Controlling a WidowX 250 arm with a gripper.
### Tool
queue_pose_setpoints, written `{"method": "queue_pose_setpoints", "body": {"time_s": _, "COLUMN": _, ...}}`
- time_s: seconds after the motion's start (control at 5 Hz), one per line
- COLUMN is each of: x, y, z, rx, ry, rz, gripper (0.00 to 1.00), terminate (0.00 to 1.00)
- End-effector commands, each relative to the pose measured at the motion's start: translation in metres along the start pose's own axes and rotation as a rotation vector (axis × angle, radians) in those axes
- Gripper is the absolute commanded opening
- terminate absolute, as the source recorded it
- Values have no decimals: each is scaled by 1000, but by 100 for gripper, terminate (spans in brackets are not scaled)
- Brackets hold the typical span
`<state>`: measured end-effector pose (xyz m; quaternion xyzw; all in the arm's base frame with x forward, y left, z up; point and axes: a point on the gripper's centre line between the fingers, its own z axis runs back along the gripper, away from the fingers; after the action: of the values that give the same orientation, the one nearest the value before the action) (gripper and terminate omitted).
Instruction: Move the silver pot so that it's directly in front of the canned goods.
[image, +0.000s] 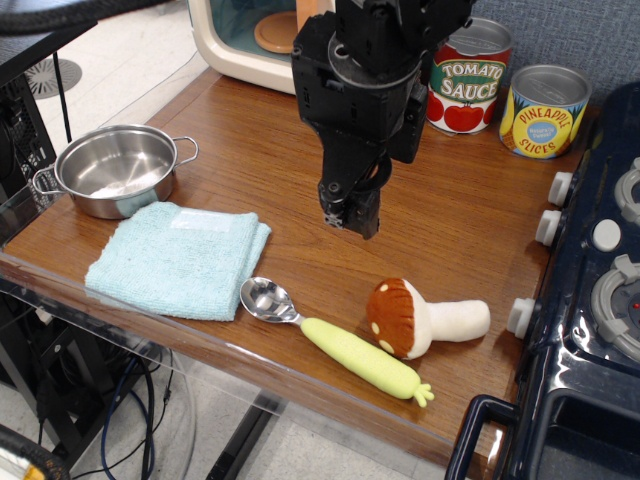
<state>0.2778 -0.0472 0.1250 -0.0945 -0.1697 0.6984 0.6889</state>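
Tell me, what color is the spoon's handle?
Light green, on the spoon in the observation.image view.

The arm came down from the top edge of the view as a bulky black housing, with a round wrist joint partway down it. Below that joint it narrowed to the gripper (350, 213), which pointed down at a slant and hung in the air. Its short dark fingers (334, 205) sat close together at the tip; whether a gap remained between them could not be made out
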Motion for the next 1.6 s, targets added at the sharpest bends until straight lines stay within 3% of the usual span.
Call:
{"method": "queue_pose_setpoints", "body": {"time_s": 0.0, "x": 0, "y": 0, "z": 0, "rx": 0, "ry": 0, "rz": 0, "gripper": 100, "terminate": 0}}
{"method": "queue_pose_setpoints", "body": {"time_s": 0.4, "x": 45, "y": -2, "z": -8, "rx": 26, "ry": -87, "rz": 87, "gripper": 100, "terminate": 0}}
{"method": "queue_pose_setpoints", "body": {"time_s": 0.8, "x": 121, "y": 0, "z": -30, "rx": 117, "ry": -235, "rz": 247, "gripper": 100, "terminate": 0}}
{"method": "queue_pose_setpoints", "body": {"time_s": 1.0, "x": 154, "y": 9, "z": -48, "rx": 190, "ry": -306, "rz": 320, "gripper": 100, "terminate": 0}}
{"method": "queue_pose_setpoints", "body": {"time_s": 1.4, "x": 206, "y": 22, "z": -69, "rx": 292, "ry": -438, "rz": 436, "gripper": 100, "terminate": 0}}
